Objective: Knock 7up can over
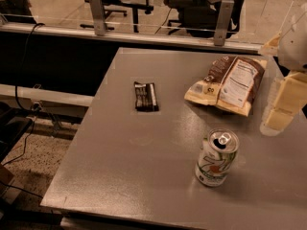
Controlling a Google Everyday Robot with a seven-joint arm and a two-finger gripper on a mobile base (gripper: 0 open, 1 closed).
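The can [217, 158] stands upright on the table [139, 176], in the near right part, with its silver top and pull-tab facing up. So the task is not yet done, and I judge that the step in hand is the approach. The gripper [283, 107] hangs at the right edge of the view, above the table, behind the can and to its right, near it but apart from it. I cannot tell how its jaws stand; the can is free of them.

The next move, I think, calls for coming lower and closer and pushing the can high on its side. There is bare table to its left where it can fall.

On the can I read a big green "7" with a red dot. Behind it lies the bag [228, 84], brown and cream, with a white nutrition panel too small to read and two letters like "CO". Further left lies the bar [145, 96]; its writing is not readable.
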